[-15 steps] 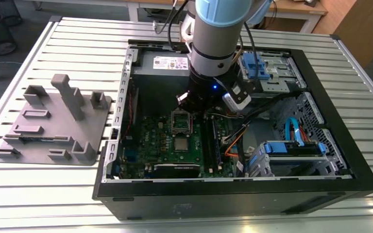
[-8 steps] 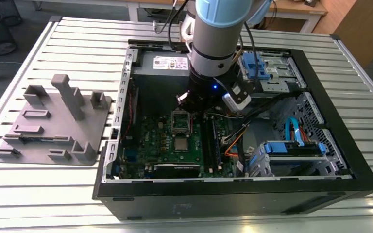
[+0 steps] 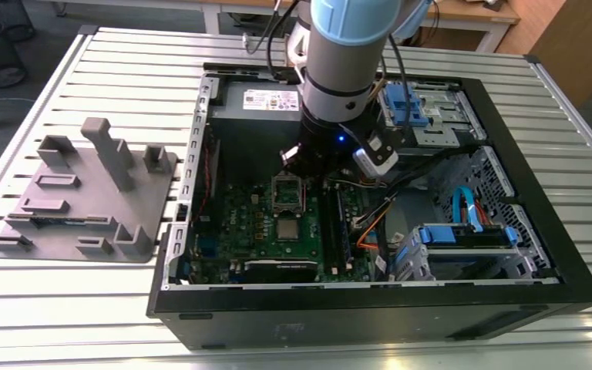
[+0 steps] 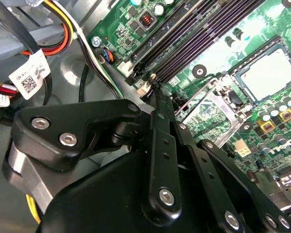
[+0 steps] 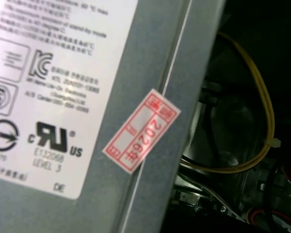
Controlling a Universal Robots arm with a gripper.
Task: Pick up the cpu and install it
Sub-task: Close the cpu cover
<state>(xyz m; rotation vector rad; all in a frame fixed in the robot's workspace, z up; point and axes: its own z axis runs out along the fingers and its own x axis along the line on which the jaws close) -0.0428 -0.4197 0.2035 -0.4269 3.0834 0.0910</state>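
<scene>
Cpu [image 4: 270,74] lies flat in the socket [image 4: 238,77] on the green board [image 4: 222,48], lid frame [image 4: 212,109] raised beside the socket, as the empty, closed gripper [image 4: 154,94] hovers near the socket; level seating looks key.

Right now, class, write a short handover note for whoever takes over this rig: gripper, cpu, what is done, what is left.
Gripper: shut and empty, hovering above the green board, near the socket.
Cpu: lying flat in its socket, pale top up, nothing touching it.
Done: the cpu has been picked up and set in the socket.
Left: the socket's hinged metal frame stands open, not over the cpu. Whether the chip is fully seated cannot be told.
</scene>
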